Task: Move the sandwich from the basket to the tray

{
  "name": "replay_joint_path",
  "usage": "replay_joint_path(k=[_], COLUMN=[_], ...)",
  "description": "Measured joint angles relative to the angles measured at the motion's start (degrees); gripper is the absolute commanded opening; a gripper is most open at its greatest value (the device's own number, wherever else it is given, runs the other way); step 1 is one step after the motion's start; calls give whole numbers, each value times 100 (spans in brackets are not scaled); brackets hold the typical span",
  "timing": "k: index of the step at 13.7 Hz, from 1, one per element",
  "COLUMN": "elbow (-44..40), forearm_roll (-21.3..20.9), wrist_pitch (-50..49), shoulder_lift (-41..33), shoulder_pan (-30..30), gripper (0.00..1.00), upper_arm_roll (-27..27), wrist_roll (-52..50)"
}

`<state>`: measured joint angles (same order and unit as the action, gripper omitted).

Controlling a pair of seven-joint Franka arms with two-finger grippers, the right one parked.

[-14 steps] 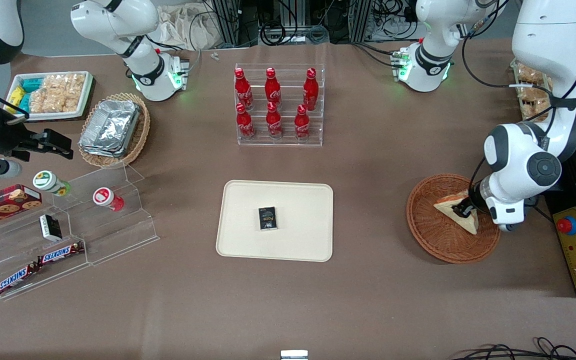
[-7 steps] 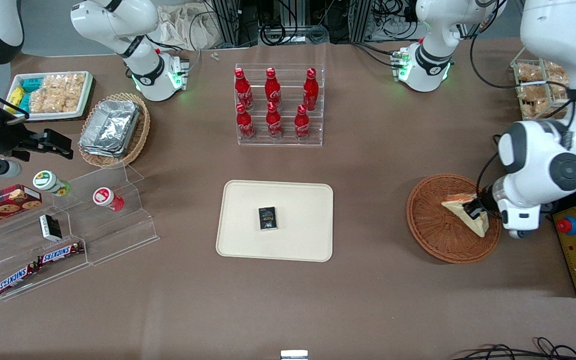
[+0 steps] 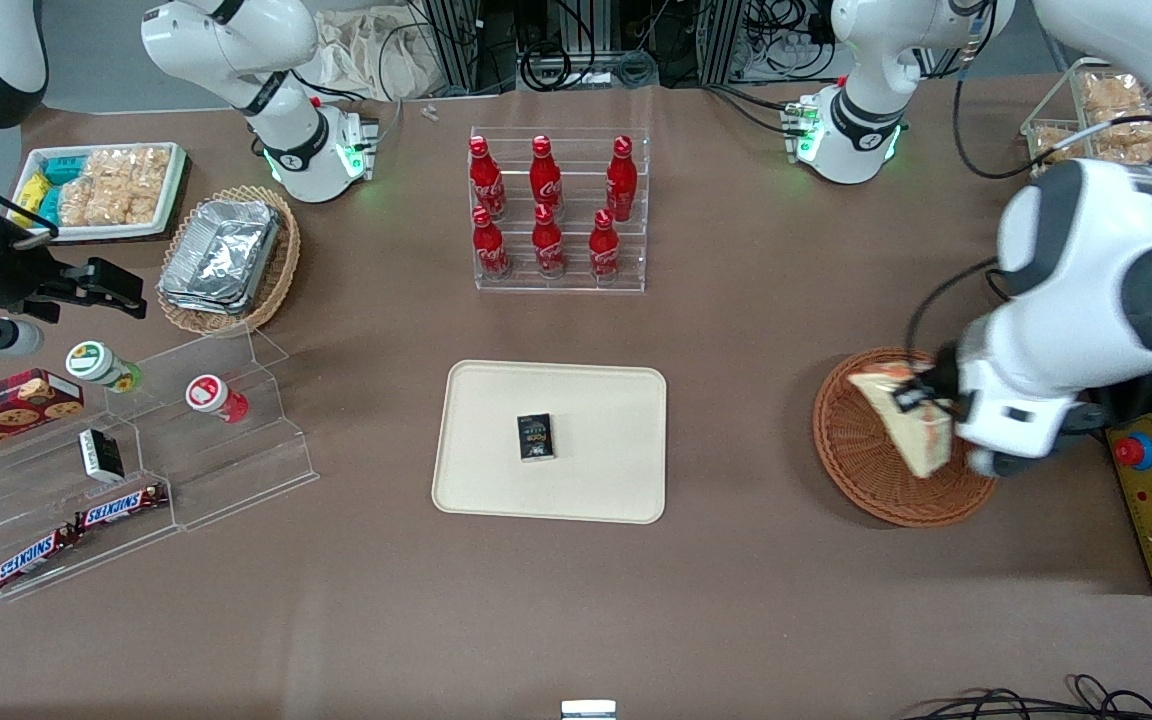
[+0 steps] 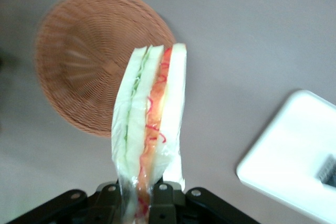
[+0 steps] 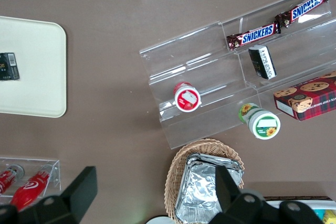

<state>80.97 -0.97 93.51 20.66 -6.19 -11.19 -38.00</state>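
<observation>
One sandwich [image 3: 911, 425], plastic-wrapped, clamped in the gripper [image 4: 140, 195] by its upper end, raised clear above the basket [image 3: 861, 470]; wedge stands on edge w/ red-orange and green filling edge facing the wrist cam. Gripper closed on it, fingers [image 4: 163, 198] pressing both bread faces. In front view, sandwich overlaps upper-left part of basket; basket itself holds nothing else, sits on bench [image 3: 736, 330] toward working arm's end.

Tray [image 3: 551, 440] well apart from basket, mid-bench, w/ a wide strip of bare brown bench between tray's rounded edge and basket rim. Small dark box [image 3: 535, 437] lies flat near tray's middle; bare cream surface all round it, esp. along the edge closest to the basket. Wrist view: tray corner [image 4: 286, 169] and a bit of the dark box visible, basket [image 4: 92, 56] seen below sandwich [image 4: 152, 129].

Acrylic rack of six red bottles [image 3: 546, 210] farther from front cam than tray, apart from it. Tan basket w/ foil containers [image 3: 226, 255], clear stepped stand w/ snack bars [image 3: 76, 525] and cups, all toward parked arm's end.
</observation>
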Motion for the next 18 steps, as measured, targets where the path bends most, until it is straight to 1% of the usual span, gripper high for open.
replay_joint_path(k=[3, 6, 7, 8, 9, 10, 13, 14, 15, 18], elbow=[-668, -1212, -1258, -1270, -1280, -1286, -1294, -1299, -1311, -1375], forearm_roll=[-3, -8, -70, -248, -429, -524, -619, -625, -631, -639], wrist_pitch=[27, 186, 365, 534, 722, 937, 1646, 1788, 1856, 1908], shoulder_lift=[855, 1739, 1975, 2195, 2404, 2583, 2959, 3027, 3067, 3084], shoulder_pan=[-891, -1505, -1690, -1878, -2049, -2171, -2279, -2281, -2281, -2300], gripper=[0, 0, 0, 0, 0, 0, 0, 27, 99, 100], upper_arm_roll=[-65, -69, -68, -66, -64, -63, -56, -56, -56, -56], wrist_roll=[-52, -45, -45, -46, -66, -85, -66, -60, -56, -54])
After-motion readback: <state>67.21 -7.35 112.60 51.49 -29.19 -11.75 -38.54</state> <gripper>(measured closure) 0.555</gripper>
